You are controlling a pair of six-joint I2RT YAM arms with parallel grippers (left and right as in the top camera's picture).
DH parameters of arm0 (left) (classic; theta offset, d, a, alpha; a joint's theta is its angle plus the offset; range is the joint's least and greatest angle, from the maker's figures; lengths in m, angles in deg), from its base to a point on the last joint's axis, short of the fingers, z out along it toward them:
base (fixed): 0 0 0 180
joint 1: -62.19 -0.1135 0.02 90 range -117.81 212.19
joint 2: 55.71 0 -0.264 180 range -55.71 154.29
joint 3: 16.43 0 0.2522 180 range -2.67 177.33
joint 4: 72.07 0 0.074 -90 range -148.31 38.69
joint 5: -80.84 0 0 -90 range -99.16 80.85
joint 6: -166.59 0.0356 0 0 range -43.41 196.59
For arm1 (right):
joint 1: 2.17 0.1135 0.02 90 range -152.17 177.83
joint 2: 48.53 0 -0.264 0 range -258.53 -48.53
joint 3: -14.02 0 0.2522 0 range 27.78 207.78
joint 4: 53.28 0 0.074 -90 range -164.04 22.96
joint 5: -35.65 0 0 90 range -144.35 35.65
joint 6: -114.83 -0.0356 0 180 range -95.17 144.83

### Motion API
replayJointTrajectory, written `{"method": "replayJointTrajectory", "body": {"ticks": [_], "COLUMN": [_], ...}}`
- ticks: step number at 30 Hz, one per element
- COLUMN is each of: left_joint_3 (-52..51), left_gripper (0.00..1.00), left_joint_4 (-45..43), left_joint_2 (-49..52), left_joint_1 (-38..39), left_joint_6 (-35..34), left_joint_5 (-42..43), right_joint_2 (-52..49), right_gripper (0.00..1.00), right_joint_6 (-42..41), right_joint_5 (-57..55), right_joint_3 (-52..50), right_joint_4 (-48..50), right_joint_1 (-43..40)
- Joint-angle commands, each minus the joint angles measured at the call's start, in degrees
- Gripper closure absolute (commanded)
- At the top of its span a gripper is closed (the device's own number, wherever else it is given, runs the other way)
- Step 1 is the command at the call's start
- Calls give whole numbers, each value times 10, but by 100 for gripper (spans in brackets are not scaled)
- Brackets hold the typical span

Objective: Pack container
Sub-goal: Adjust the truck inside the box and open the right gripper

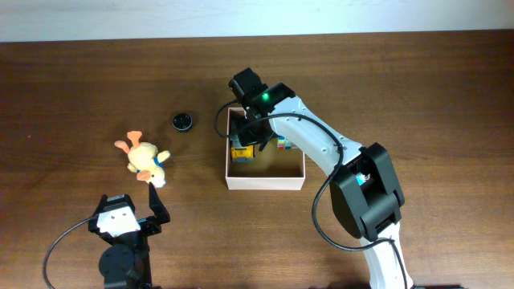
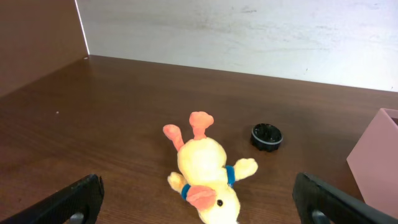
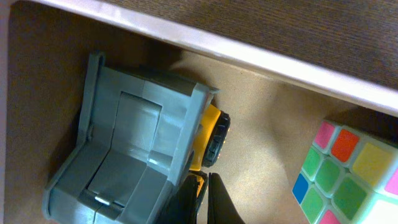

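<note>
The container (image 1: 265,183), a shallow box with white walls and a tan inside, sits at mid-table. It also shows at the right edge of the left wrist view (image 2: 377,160). In it lie a yellow toy truck (image 1: 241,152) with a grey bed (image 3: 134,149) and a colour cube (image 1: 282,144) (image 3: 348,171). My right gripper (image 1: 250,136) reaches into the box's back left corner, its fingers (image 3: 206,199) shut beside a yellow part of the truck. My left gripper (image 1: 132,202) (image 2: 202,214) is open and empty, just in front of a yellow plush duck (image 1: 144,159) (image 2: 205,171).
A small black round cap (image 1: 183,122) (image 2: 267,136) lies on the table between the duck and the box. The box's white wall (image 3: 249,59) runs close behind the truck. A pale wall lies behind the table's far edge.
</note>
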Motion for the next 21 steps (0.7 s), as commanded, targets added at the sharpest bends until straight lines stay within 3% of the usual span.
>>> {"method": "replayJointTrajectory", "body": {"ticks": [1,21], "left_joint_3": [-4,-4], "left_gripper": [1,1], "left_joint_4": [-3,-3], "left_joint_2": [-1,-1], "left_joint_1": [2,2], "left_joint_6": [9,9], "left_joint_5": [6,6], "right_joint_2": [8,10], "right_gripper": [96,85], "right_joint_6": [8,8], "right_joint_5": [11,-80], "right_joint_3": [-4,-3], "right_joint_4": [2,-31], "right_joint_1": [-2,-10]}}
